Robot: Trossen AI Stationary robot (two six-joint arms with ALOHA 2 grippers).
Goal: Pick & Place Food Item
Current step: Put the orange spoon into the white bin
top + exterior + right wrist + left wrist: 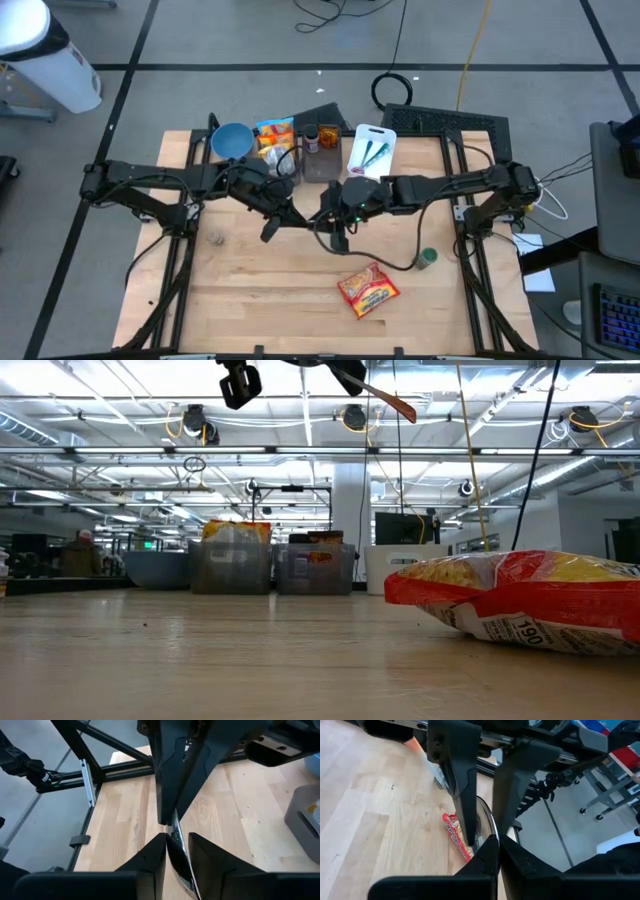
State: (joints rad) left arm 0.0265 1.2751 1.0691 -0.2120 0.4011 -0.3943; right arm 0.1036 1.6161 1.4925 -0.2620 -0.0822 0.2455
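High view: pale wood table (250, 300) on grey floor (250, 30), left tool (268, 232) closed, right tool (338, 240) unclear.

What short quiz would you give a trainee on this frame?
1. True or false: the red-and-yellow packet lies on the bare table, outside every container.
2. Where are the left gripper and right gripper? A: close together above the table's middle. B: inside the blue bowl. C: parked at opposite table edges.
3. What colour are the utensils in the white bin?

Key: 1 true; 2 A; 3 green.
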